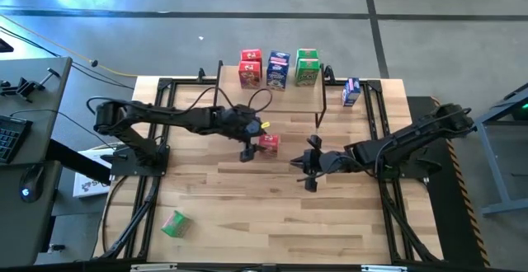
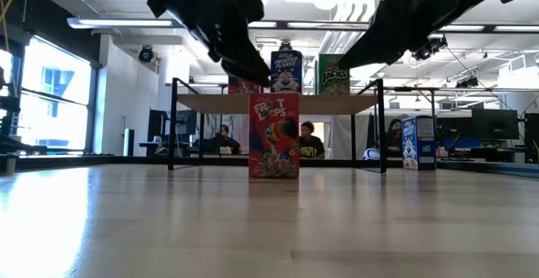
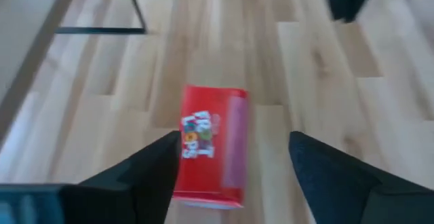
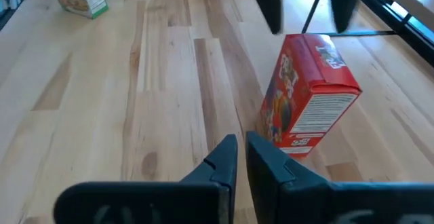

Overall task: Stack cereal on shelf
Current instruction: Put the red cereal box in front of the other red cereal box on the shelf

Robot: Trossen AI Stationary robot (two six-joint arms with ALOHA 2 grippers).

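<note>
- The worktop [image 1: 272, 214] of pale wood slats carries everything; most of its near half is bare, which leaves both arms room to manoeuvre.
- The shelf [image 1: 272, 91], a low rack on thin black legs, stands at the far edge, where stacked boxes are out of the arms' way. On its board stand a red box [image 1: 250, 68], a blue box [image 1: 278, 69] and a green box [image 1: 307, 67] in a row, so the stacking looks well under way.
- The left claw [image 1: 257, 143] hangs just above the red cereal box [image 1: 269, 143], its fingers spread wide to either side and not touching it. The box stands upright on its own in front of the shelf, judging by the low view.
- The right claw [image 1: 307, 163] hovers near that red box with its fingers pressed together and empty, apparently keeping clear.
- A blue cereal box [image 1: 351, 91] waits upright on the worktop beside the shelf's right end, not yet stacked.
- A green cereal box [image 1: 173, 222] stands upright near the front left corner, well apart from the rest.
</note>
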